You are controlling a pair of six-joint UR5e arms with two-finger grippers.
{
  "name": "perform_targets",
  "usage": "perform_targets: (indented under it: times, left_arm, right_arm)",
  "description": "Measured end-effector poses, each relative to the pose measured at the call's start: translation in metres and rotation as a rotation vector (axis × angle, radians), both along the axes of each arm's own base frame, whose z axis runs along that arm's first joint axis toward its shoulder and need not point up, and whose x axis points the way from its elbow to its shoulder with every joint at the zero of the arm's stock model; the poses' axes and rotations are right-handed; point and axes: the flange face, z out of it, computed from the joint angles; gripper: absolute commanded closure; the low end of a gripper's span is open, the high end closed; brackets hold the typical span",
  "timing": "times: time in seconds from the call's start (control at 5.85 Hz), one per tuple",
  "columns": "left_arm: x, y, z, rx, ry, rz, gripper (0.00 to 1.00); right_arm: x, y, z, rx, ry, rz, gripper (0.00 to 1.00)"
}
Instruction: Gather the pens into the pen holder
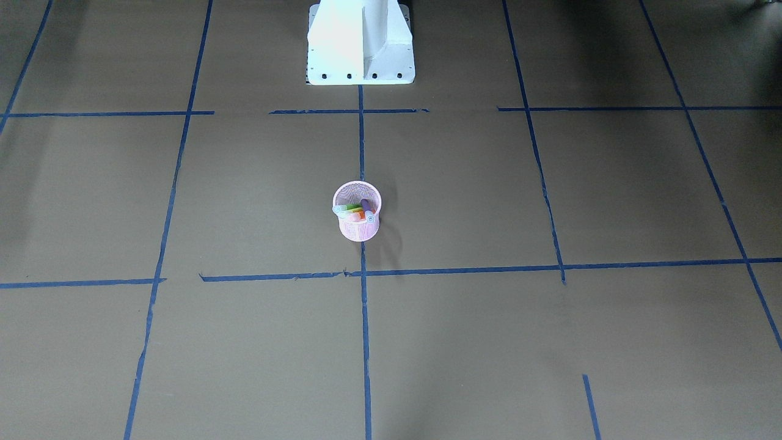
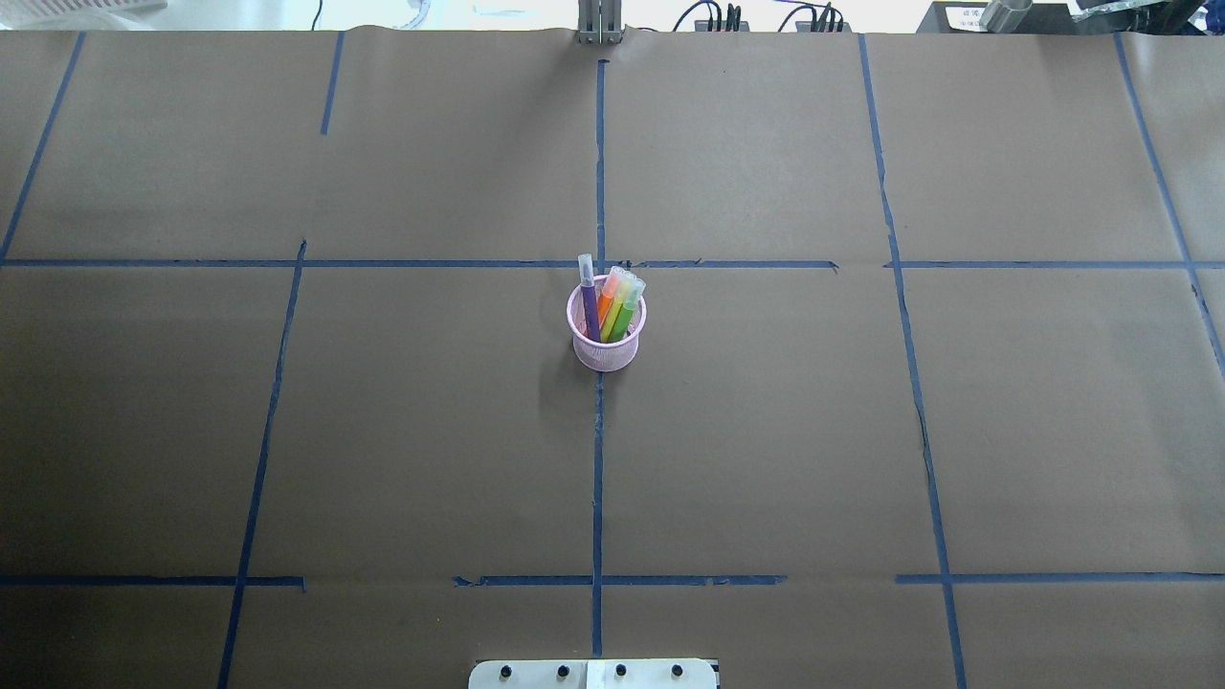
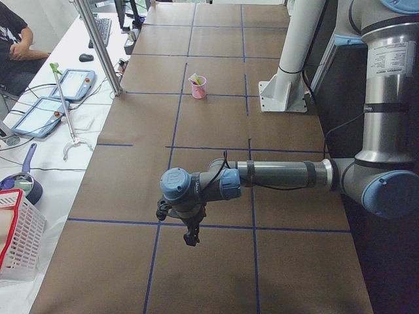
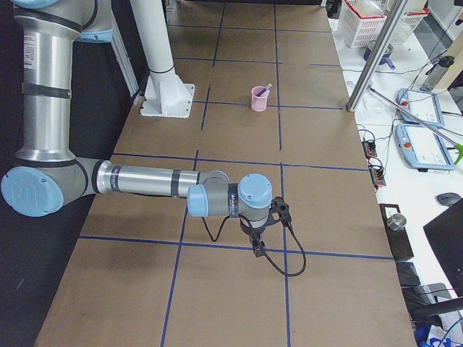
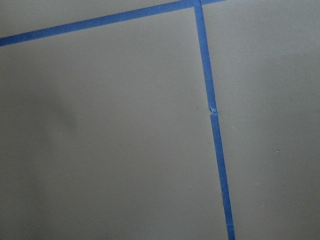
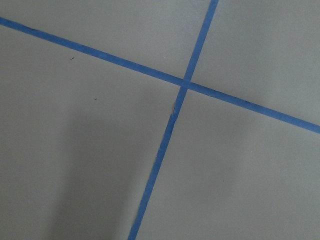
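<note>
The pink wire-mesh pen holder (image 2: 605, 352) stands upright at the table's middle, on a blue tape line; it also shows in the front view (image 1: 359, 228). The purple pen (image 2: 590, 304), the orange pen (image 2: 607, 299) and the green pen (image 2: 624, 311) stand in it, pale caps up. My left gripper (image 3: 190, 237) hangs over the table far from the holder and shows only in the left side view; I cannot tell its state. My right gripper (image 4: 257, 249) shows only in the right side view, also far from the holder; I cannot tell its state.
The robot's white base (image 1: 360, 43) stands at the table's robot side. Blue tape lines grid the brown table. A side bench holds tablets (image 3: 72, 84) and a white basket (image 3: 13, 235). A person (image 3: 13, 39) sits beyond it.
</note>
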Motion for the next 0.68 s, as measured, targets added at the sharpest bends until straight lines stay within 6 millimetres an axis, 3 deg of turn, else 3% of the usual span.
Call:
perform_targets:
  times: [0.68]
  left_arm:
    - [0.0, 0.0, 0.0002, -0.002, 0.0, 0.0, 0.0]
  right_arm:
    - [0.0, 0.0, 0.0021, -0.061, 0.005, 0.059, 0.0]
